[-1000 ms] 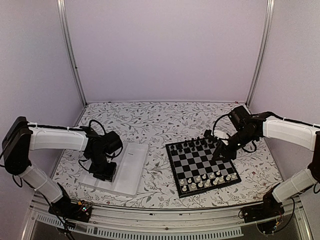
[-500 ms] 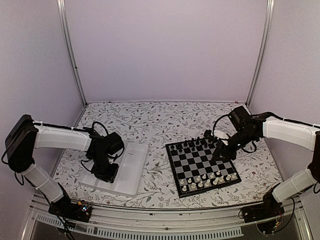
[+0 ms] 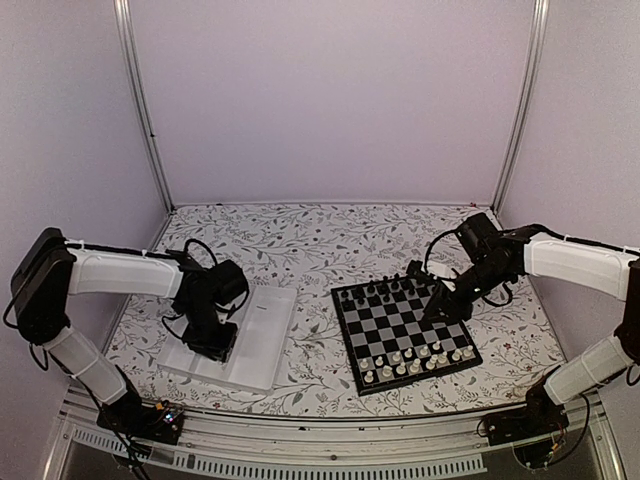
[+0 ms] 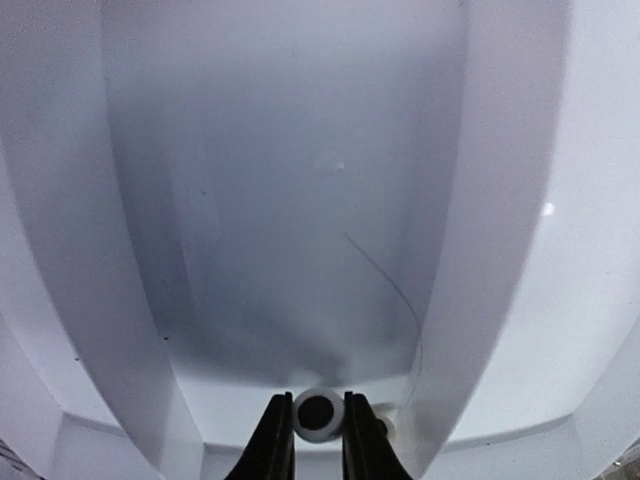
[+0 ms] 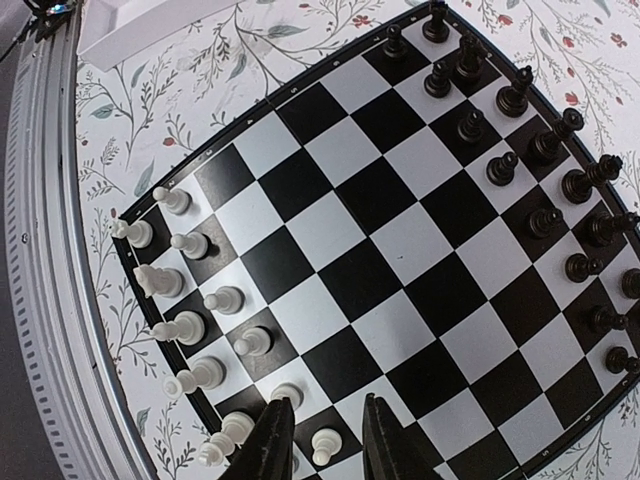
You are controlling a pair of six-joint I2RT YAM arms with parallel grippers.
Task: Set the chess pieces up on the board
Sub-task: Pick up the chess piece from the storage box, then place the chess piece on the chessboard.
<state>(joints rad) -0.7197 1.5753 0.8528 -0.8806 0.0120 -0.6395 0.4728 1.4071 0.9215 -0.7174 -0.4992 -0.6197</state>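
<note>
Enclosure: plain pale lilac walls [image 3: 330, 100], with metal posts [image 3: 140, 100] in the two far corners. The worktop [image 3: 300, 240] is covered by a cloth printed with leaves and small flowers, matte, no glare.

White tray [image 3: 265, 320] on the left. Board [image 3: 400, 325] on the right, well apart from the tray and turned slightly off square.

Left gripper [image 4: 315, 398] is down inside a tray compartment at the near end. Its jaws stand against both sides of a small white piece [image 4: 318, 413], which lies tipped over with its dark round base towards the wrist camera. Contact is visible on both sides; firmness of the hold cannot be judged.

Right gripper [image 5: 325, 400] hangs over the right part of the board, jaws partly apart and holding nothing. A white pawn [image 5: 325, 443] shows in the gap below, narrower than the gap. I cannot tell whether either finger touches it.

Black pieces [image 5: 545, 220] fill two rows at the far side. White pieces [image 5: 190, 243] stand in two rows at the near side, and those rows look less full.

Step in hand (judgement): fetching one of the last white pieces from the tray. The task looks well advanced.

Next move calls for:
- a straight lift clear of the compartment wall
- a carry across to a free white square
- setting the piece upright, though it is gripped lying on its side
- a narrow approach between standing neighbours

Risk: the piece is tiny and could slip or rotate in the jaws.
</note>
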